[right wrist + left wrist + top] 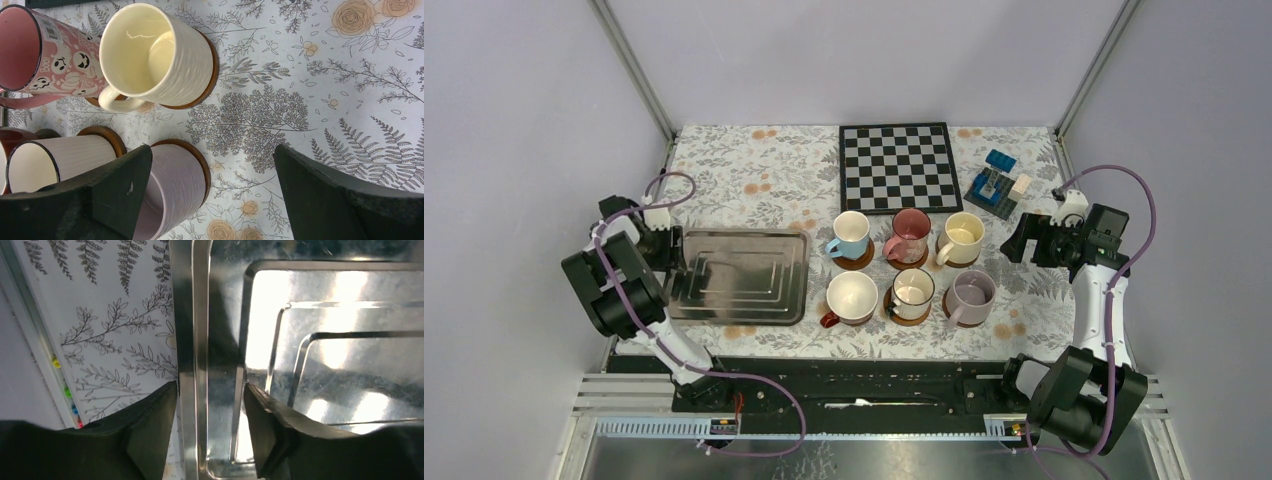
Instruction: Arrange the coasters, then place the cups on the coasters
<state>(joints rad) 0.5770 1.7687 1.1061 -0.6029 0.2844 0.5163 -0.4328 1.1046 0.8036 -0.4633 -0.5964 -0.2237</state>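
Six cups stand in two rows of three, each on a brown round coaster: light blue [851, 234], pink [910, 233] and cream-yellow [963, 236] behind; a brown-sided white one, a black-rimmed white one and lilac [971, 295] in front. My right gripper [1016, 242] hangs open just right of the cream cup. In the right wrist view the lilac cup [175, 185] on its coaster [200, 155] sits by the left finger, untouched, and nothing lies between the fingers of the right gripper [212, 150]. My left gripper [210, 385] is open, straddling the tray rim.
A grey metal tray [739, 275] lies at the left, its raised rim [192, 340] between my left fingers. A chessboard [899, 167] lies at the back, with a blue block toy [996, 188] to its right. Metal frame posts bound the tablecloth.
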